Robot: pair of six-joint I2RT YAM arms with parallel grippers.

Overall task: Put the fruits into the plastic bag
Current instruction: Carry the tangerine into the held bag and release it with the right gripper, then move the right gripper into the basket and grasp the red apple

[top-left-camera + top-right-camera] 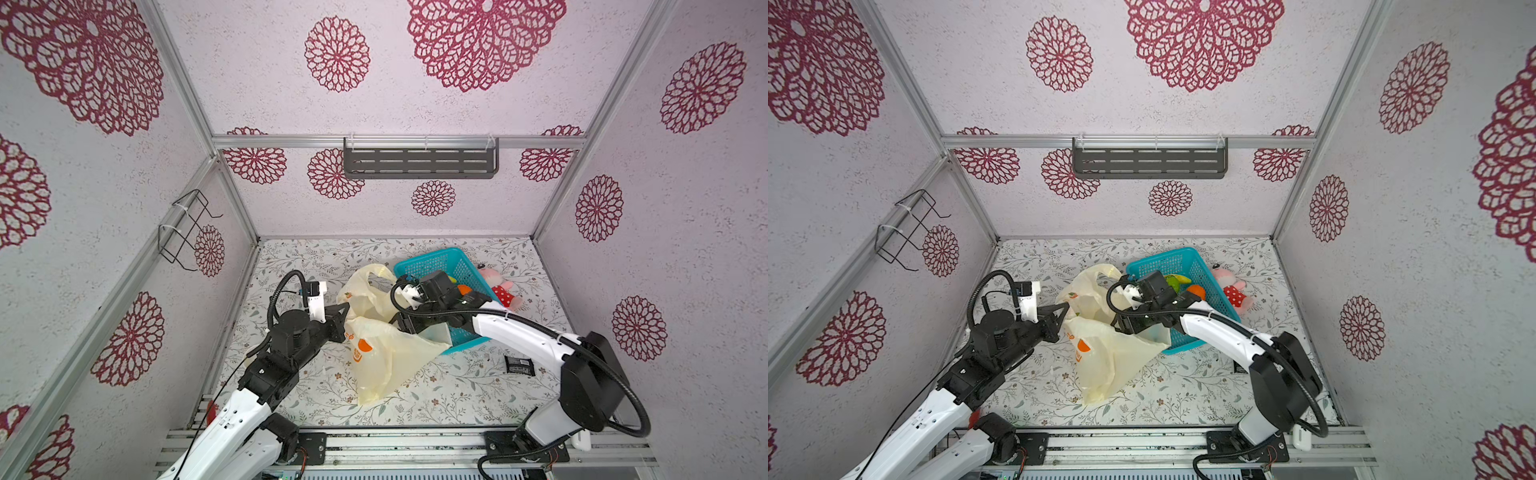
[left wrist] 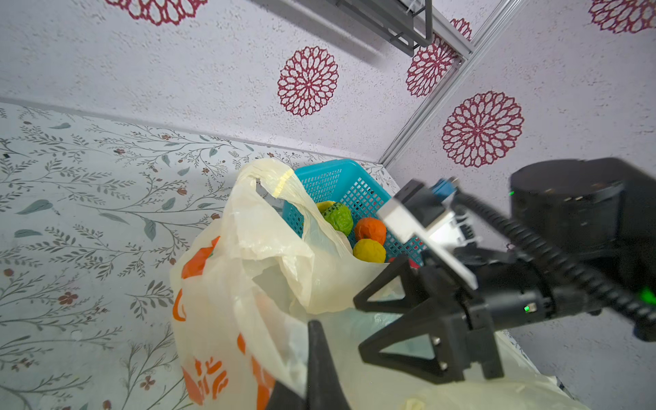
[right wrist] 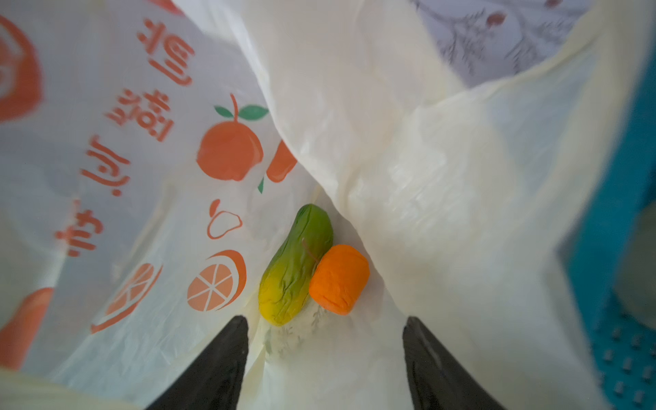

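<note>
The pale-yellow plastic bag (image 1: 386, 353) lies mid-table with its mouth held up. My left gripper (image 1: 343, 309) is shut on the bag's rim, one finger (image 2: 314, 358) pinching the film. My right gripper (image 3: 324, 321) stands open inside the bag mouth, with nothing between its fingers. Below it, at the bag's bottom, lie a green-yellow oblong fruit (image 3: 294, 266) and a small tangerine (image 3: 339, 278). A green ball (image 2: 339, 217), an orange ball (image 2: 370, 230), a yellow ball (image 2: 369, 250) and a banana (image 1: 1177, 277) sit in the basket.
The turquoise mesh basket (image 1: 432, 259) stands right behind the bag, under my right arm. A pink plush toy (image 1: 498, 286) lies to its right. A black packet (image 1: 519, 365) lies near the front right. The walls carry a grey shelf (image 1: 419, 162) and a wire rack (image 1: 187, 228).
</note>
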